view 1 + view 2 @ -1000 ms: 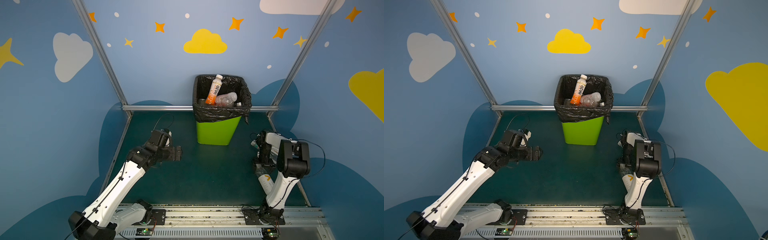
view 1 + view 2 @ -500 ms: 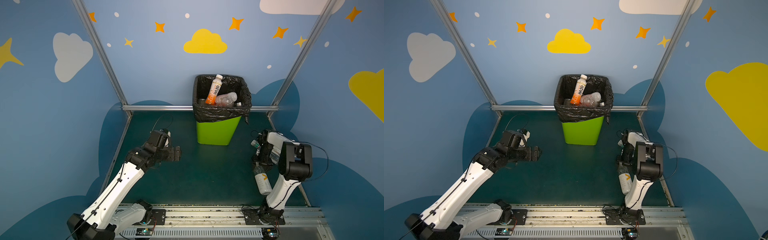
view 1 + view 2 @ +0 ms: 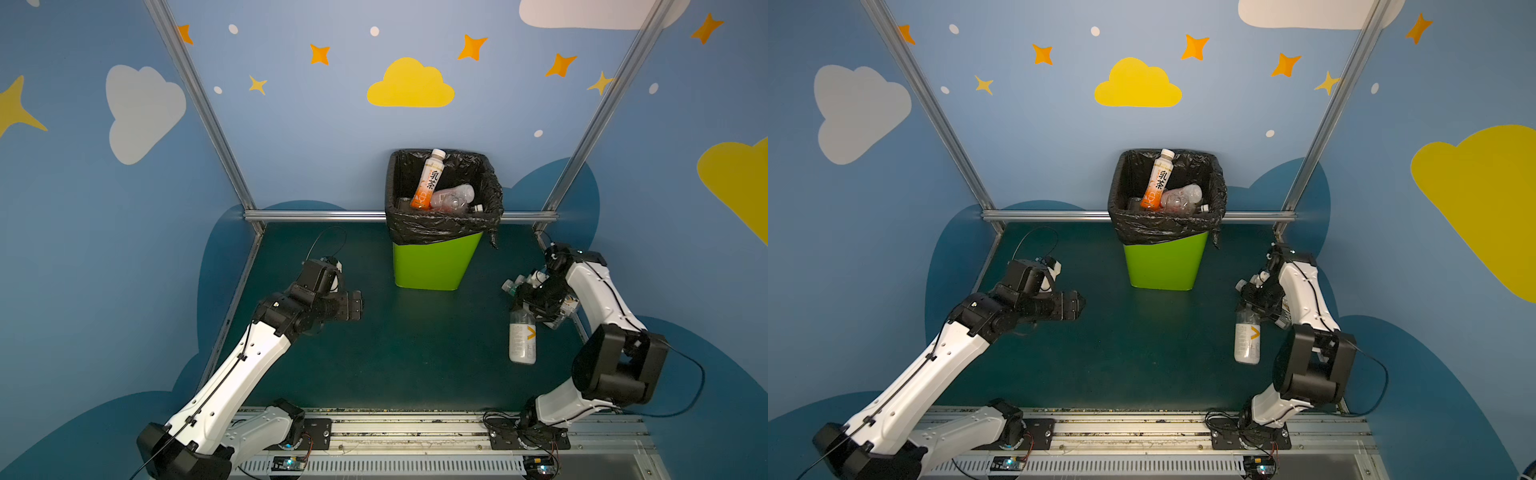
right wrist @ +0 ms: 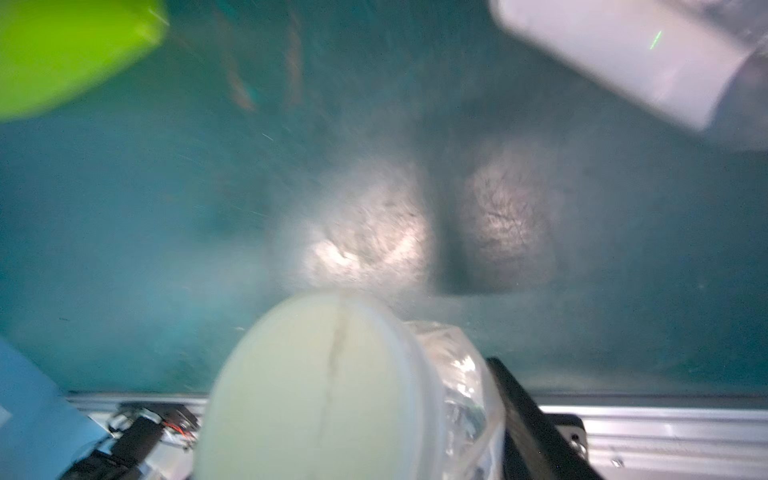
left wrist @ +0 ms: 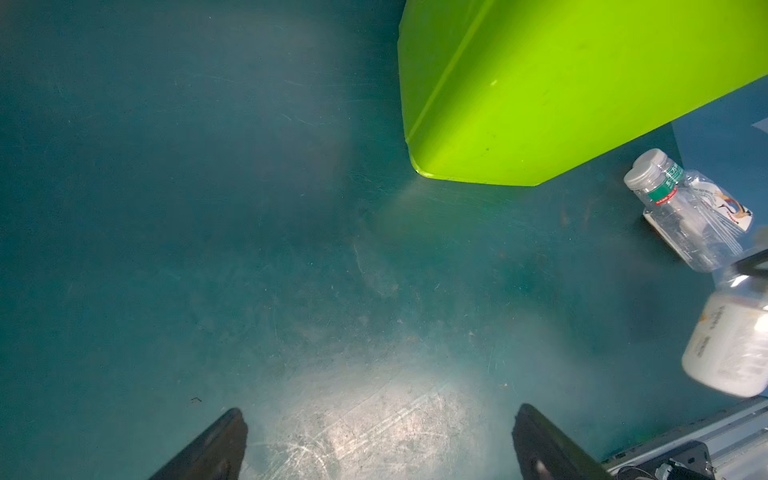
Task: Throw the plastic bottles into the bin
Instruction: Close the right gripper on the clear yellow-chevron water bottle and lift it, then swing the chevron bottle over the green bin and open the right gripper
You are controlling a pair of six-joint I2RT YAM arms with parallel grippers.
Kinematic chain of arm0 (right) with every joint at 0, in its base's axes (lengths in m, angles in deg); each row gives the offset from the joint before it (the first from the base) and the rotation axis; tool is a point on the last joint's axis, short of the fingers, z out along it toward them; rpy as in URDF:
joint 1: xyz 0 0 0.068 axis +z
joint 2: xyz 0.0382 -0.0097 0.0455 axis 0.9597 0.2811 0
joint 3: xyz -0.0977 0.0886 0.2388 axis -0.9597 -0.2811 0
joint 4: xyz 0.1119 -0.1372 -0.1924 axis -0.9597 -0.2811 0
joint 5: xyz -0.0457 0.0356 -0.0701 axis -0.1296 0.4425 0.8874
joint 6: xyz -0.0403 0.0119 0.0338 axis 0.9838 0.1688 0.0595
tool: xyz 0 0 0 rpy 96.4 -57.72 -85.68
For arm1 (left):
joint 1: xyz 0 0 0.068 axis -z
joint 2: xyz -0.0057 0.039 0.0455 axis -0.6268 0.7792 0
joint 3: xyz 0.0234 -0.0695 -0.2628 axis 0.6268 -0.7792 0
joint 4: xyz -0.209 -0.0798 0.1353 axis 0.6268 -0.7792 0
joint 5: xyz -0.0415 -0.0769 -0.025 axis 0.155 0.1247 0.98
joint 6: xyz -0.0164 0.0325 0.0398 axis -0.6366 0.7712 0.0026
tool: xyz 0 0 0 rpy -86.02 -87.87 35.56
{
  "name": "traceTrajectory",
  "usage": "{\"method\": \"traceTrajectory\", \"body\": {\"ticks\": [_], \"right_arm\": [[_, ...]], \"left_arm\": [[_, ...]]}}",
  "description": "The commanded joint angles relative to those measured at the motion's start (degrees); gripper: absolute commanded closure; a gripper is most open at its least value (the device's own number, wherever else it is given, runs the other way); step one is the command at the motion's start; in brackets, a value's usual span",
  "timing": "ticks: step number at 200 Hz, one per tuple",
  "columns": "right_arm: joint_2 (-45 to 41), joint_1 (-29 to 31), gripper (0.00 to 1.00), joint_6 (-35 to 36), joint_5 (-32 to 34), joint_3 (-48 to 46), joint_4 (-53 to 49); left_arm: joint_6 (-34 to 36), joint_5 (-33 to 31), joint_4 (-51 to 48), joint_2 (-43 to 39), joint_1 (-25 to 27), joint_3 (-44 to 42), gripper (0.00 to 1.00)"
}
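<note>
The lime-green bin (image 3: 436, 266) with its black liner stands at the back middle in both top views (image 3: 1163, 266). Inside it lean an orange-labelled bottle (image 3: 428, 183) and a clear bottle (image 3: 453, 197). My right gripper (image 3: 524, 303) is shut on the clear upper part of a white-labelled bottle (image 3: 522, 338), which hangs just above the floor. In the right wrist view this bottle (image 4: 324, 395) fills the jaws beside one dark finger (image 4: 523, 415). My left gripper (image 3: 356, 305) stands open over bare floor (image 5: 378, 415), left of the bin (image 5: 561, 83).
Loose clear bottles (image 3: 509, 286) with grey caps and green labels lie beside the right arm, right of the bin (image 5: 665, 195). A blurred white cylinder (image 4: 623, 54) crosses a corner of the right wrist view. Aluminium rails (image 3: 316, 216) and blue walls close the floor in.
The right jaws have narrowed onto the white-labelled bottle, which has come up and away from the front rail. The right elbow has swung outward and back. The left arm has barely moved.
</note>
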Motion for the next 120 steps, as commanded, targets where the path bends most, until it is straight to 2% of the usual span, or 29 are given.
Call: {"method": "traceTrajectory", "body": {"ticks": [1,44,78,98,120], "right_arm": [[-7.4,-1.1,0.62,-1.3,-1.8,6.2,-1.0],[-21.9,-0.9,0.62,-3.8,3.3,16.6,8.5],[-26.0,3.9,0.64,-6.1,2.8,26.2,20.7],[-24.5,9.2,0.65,-10.5,-0.2,29.4,31.4],[-16.2,18.4,0.65,-14.2,-3.3,35.2,41.2]], "left_arm": [[-0.1,-0.4,1.1,0.9,-0.3,0.7,0.0],[1.6,-0.3,0.9,4.4,-0.3,4.9,0.0],[2.8,-0.4,0.8,6.9,-0.3,8.7,0.0],[3.3,-0.3,0.5,8.3,-0.3,10.9,0.0],[3.4,0.1,0.7,9.3,-0.3,12.5,0.0]]}}
